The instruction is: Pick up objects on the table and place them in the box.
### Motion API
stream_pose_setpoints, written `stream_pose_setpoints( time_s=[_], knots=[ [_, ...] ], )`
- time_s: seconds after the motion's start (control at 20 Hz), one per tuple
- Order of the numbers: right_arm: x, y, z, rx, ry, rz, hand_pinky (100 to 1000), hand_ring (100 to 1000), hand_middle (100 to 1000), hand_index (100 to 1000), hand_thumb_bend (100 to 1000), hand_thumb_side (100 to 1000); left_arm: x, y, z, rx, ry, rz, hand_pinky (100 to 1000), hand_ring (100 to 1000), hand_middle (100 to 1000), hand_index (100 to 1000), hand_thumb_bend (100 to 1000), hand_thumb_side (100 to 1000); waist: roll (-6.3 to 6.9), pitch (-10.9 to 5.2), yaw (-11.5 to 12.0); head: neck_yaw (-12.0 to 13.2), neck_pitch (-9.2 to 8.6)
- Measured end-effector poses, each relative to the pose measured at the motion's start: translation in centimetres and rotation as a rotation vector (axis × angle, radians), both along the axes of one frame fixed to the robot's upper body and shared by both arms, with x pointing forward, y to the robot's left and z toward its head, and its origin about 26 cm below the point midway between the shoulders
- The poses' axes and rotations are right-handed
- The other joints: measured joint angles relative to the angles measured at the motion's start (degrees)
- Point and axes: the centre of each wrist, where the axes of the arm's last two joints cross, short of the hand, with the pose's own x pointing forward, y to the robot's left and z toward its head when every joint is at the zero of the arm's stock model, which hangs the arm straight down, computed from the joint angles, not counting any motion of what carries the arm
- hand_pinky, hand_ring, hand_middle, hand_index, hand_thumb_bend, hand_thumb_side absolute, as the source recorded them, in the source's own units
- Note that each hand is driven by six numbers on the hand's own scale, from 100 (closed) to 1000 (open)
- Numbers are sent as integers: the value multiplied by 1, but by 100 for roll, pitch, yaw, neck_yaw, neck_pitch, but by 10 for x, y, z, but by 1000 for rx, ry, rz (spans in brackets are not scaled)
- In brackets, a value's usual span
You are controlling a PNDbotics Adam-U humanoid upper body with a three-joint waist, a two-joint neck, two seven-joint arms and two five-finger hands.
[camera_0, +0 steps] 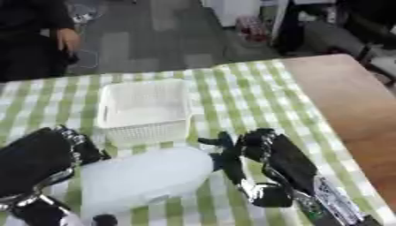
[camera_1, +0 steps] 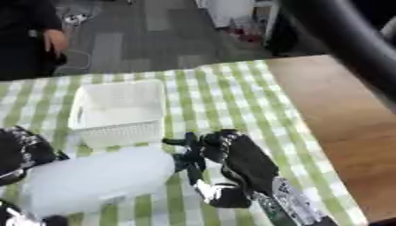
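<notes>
A large pale bottle (camera_0: 143,178) lay just before the white basket (camera_0: 145,111), held by the left hand (camera_0: 46,161) at its body and the right hand at its dark end; it looked light, smooth, probably slippery.

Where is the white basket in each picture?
Left eye view: the white basket sits left of the middle, on the green checked cloth, just beyond the big pale object.
Right eye view: the same basket shows further to the left, at about the same height.
Shared landmark: the right hand, which lies below and right of the basket in both.
</notes>
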Motion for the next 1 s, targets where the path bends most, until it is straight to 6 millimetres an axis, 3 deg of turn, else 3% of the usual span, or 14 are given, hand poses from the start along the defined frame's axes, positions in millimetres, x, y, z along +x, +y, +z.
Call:
stream_pose_setpoints(
  time_s=[0.2,0.4,0.45,0.5,1.0],
  knots=[
    [5,-16,7,55,-117,-77,360,400,437,589,100,1000,2,9,3,3,-41,17,100,100,100,339,191,1000,25,0,2,-399,-355],
    [-3,-34,4,22,-183,-151,384,426,459,593,100,1000,4,19,6,-1,-81,36,100,100,100,339,192,1000,33,-2,-9,-477,-524],
    [-5,-37,2,5,-195,-166,387,430,461,594,100,1000,4,21,7,-3,-91,40,100,100,100,338,148,1000,38,-2,-22,-486,-543],
    [-8,-39,0,-14,-204,-178,387,430,461,594,100,1000,4,24,9,-8,-102,44,100,100,100,338,192,1000,43,-2,-35,-486,-556],
    [-24,-32,-16,-142,-241,-238,389,434,464,593,100,1000,15,62,22,-142,-277,70,100,100,100,335,193,1000,112,-8,-177,-89,-539]
  ],
)
